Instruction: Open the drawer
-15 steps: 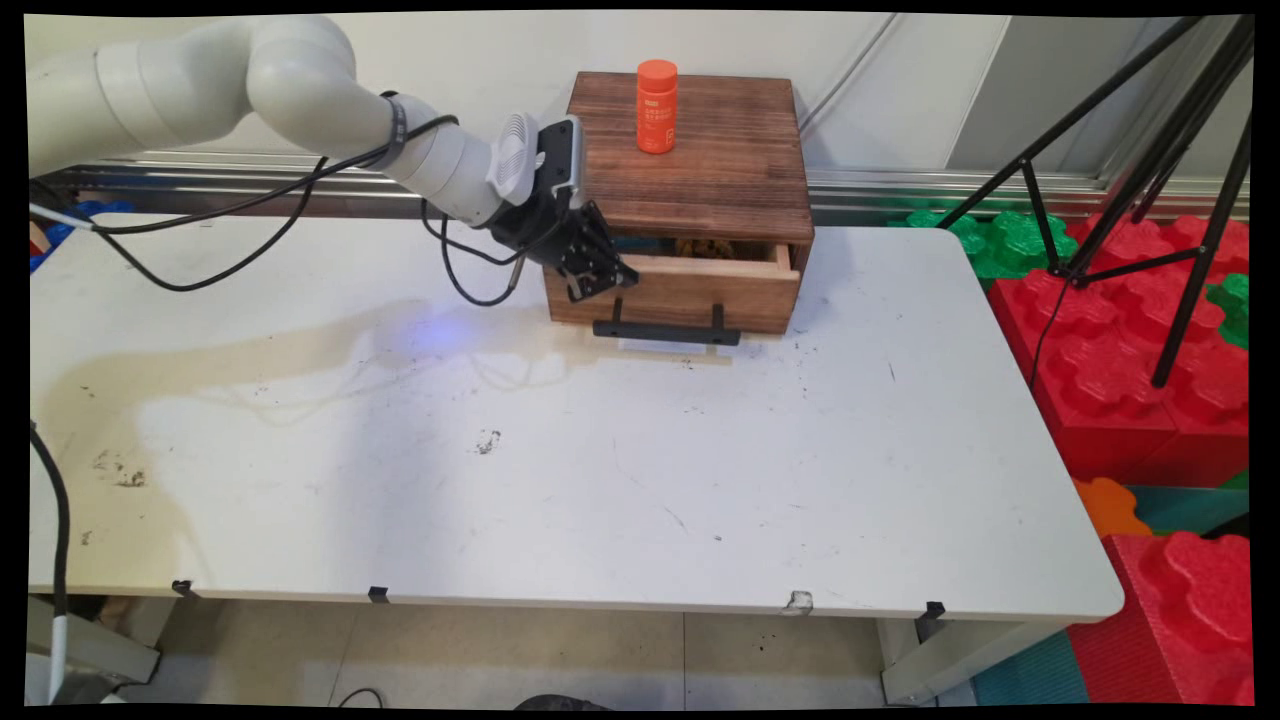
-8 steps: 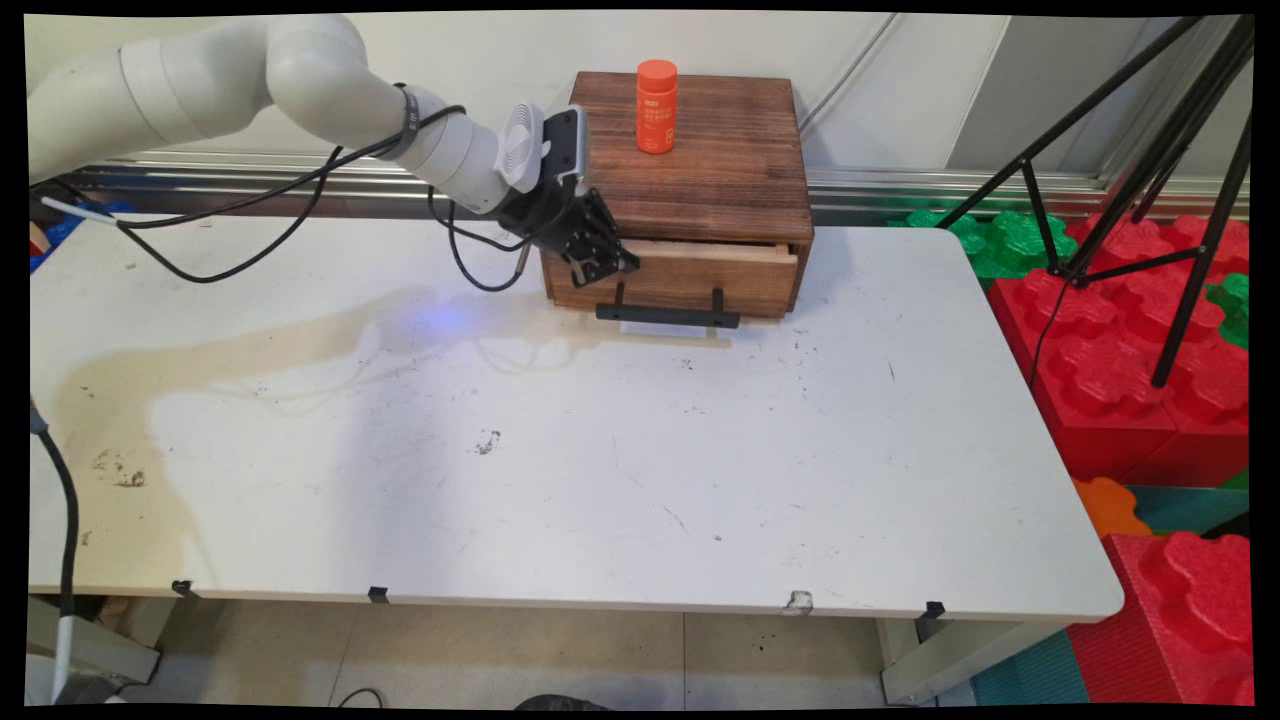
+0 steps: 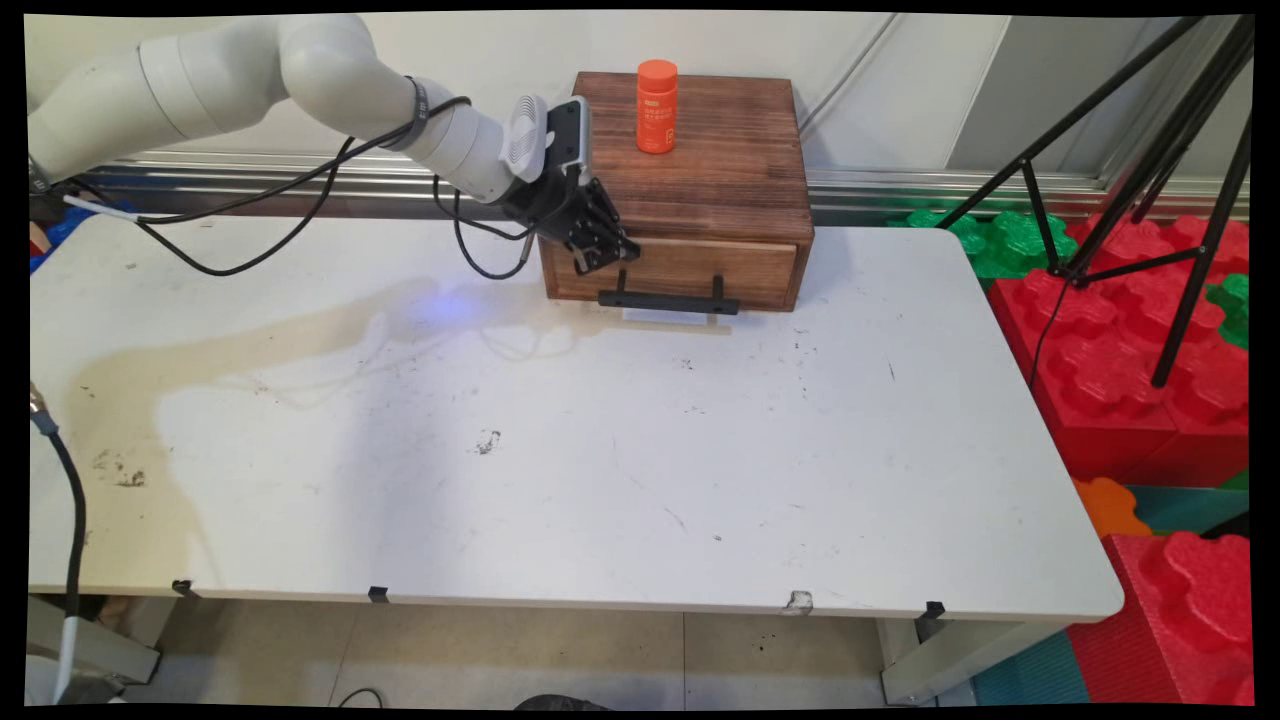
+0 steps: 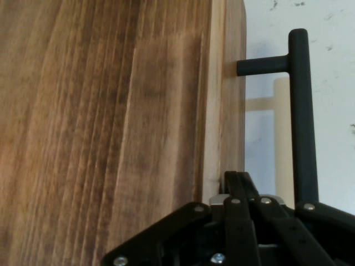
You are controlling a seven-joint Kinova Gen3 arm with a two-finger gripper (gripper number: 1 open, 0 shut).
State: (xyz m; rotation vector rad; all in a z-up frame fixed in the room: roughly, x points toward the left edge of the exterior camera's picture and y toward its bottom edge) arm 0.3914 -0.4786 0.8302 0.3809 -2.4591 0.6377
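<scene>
A dark wooden box [image 3: 700, 170] stands at the table's far edge, with one drawer [image 3: 700, 272] in its front face, pushed in flush. A black bar handle [image 3: 668, 300] runs along the drawer's lower front. My gripper [image 3: 605, 258] is shut, and its tip rests against the left end of the drawer front, just above the handle. An orange bottle [image 3: 656, 106] stands upright on the box's top. In the hand view the box's wood [image 4: 111, 122] fills the left, the handle [image 4: 302, 111] is at the right, and my gripper [image 4: 236, 180] touches the drawer's edge.
The white table [image 3: 600, 450] carries stains and scuffs in front of the box. Black cables [image 3: 250, 230] hang from the arm at the left. A black tripod [image 3: 1190, 200] and red and green foam blocks [image 3: 1120, 360] stand off the table's right side.
The drawer stood partly open a second ago with things showing inside; it has slid in and now sits flush. My gripper moved toward the box with the drawer front.
</scene>
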